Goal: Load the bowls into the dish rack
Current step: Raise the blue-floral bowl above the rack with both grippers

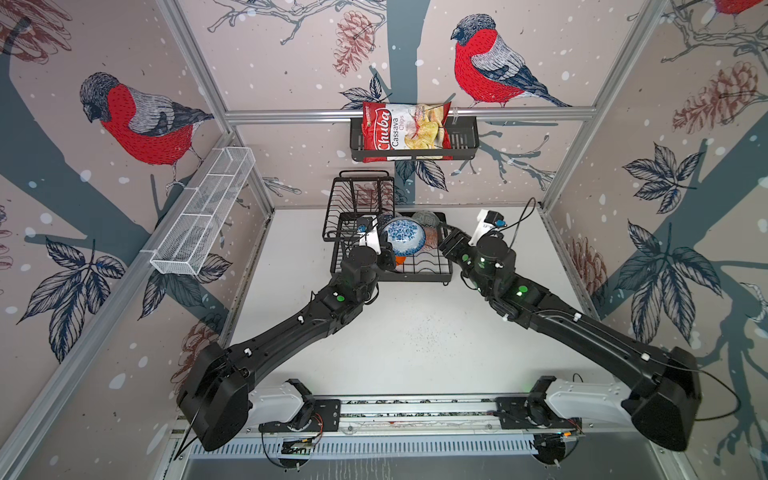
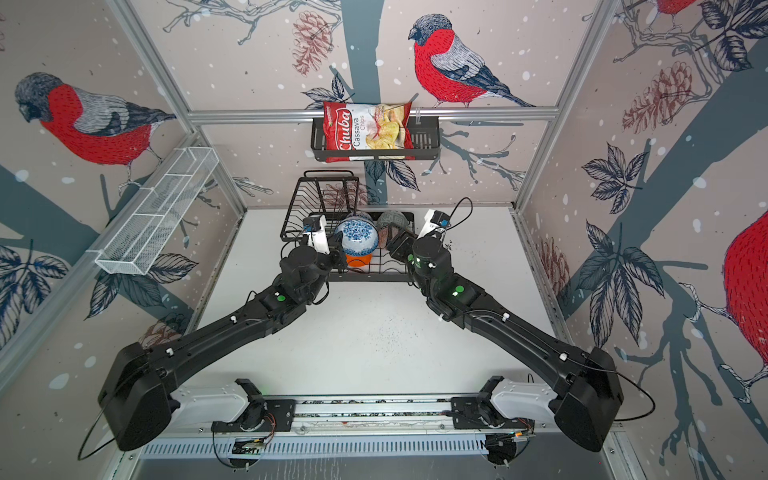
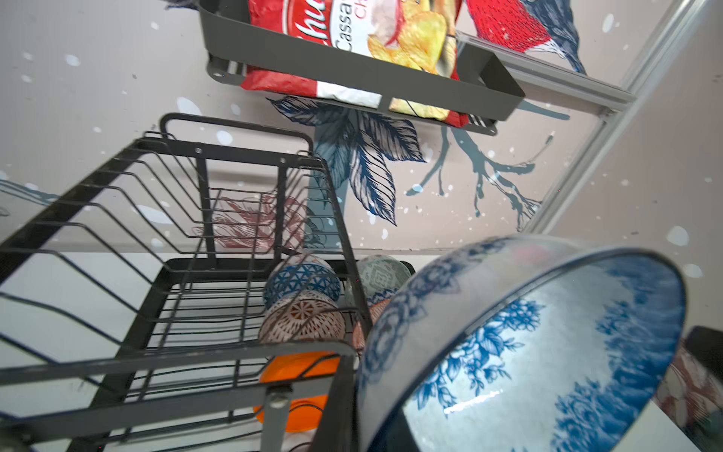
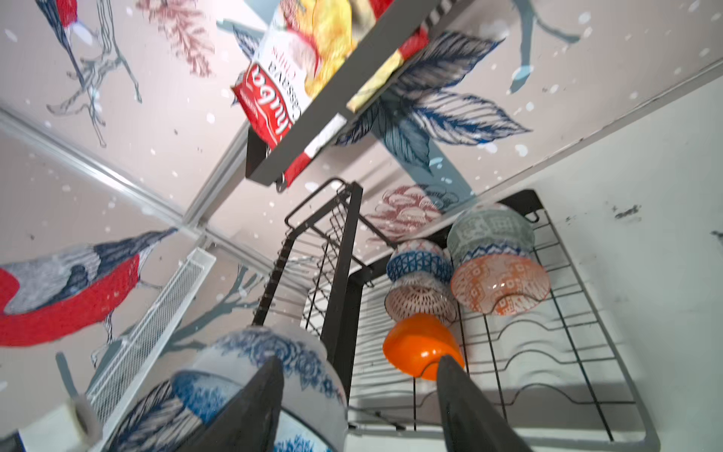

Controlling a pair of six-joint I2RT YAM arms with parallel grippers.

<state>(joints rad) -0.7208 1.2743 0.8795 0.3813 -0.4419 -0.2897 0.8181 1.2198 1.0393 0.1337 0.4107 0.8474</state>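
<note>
Nearest lens: blue-white floral bowl (image 3: 528, 352), glossy glazed ceramic, round, thin dark rim; hangs tilted on edge over dish rack (image 3: 156, 362) at 12 o'clock of surface (image 1: 415, 340). At bowl's 8 o'clock, left hand (image 1: 388, 254) pressed together, judged pinching the rim; contact itself hidden. At bowl's 3 o'clock, right hand (image 4: 359, 360) spread, gripping nothing. Tilt judged to match wavy black wire slots, meant for propping bowls on edge. Already seated so in base tray: plain orange bowl (image 4: 418, 344), radial-patterned bowl (image 4: 418, 303), dark blue geometric bowl (image 4: 418, 262), orange-white patterned bowl (image 4: 500, 289), grey-green bowl (image 4: 489, 231), packed close in two rows.
</note>
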